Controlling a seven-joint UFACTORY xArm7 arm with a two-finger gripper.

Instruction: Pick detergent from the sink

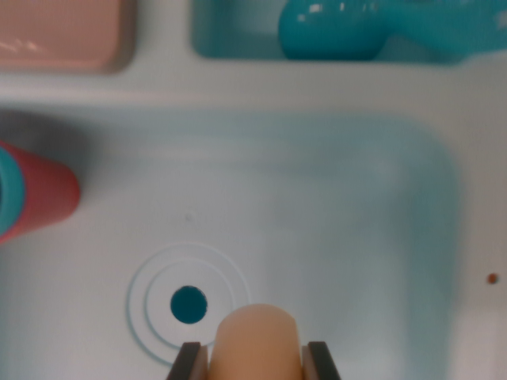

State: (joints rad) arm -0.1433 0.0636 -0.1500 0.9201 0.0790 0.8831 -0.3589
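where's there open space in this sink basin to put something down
Most of the sink floor is bare: the wide stretch from the drain across to the wrist view's right wall. It is crowded at the left wall by the red cup, and at bottom centre where the jaws hold the detergent.

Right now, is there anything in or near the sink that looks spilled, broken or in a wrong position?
Nothing looks spilled or broken. The sink basin is dry and bare around the drain. The pincer grips a beige rounded object, presumably the detergent. A red and teal container lies on its side at the wrist view's left; that alone looks tipped.
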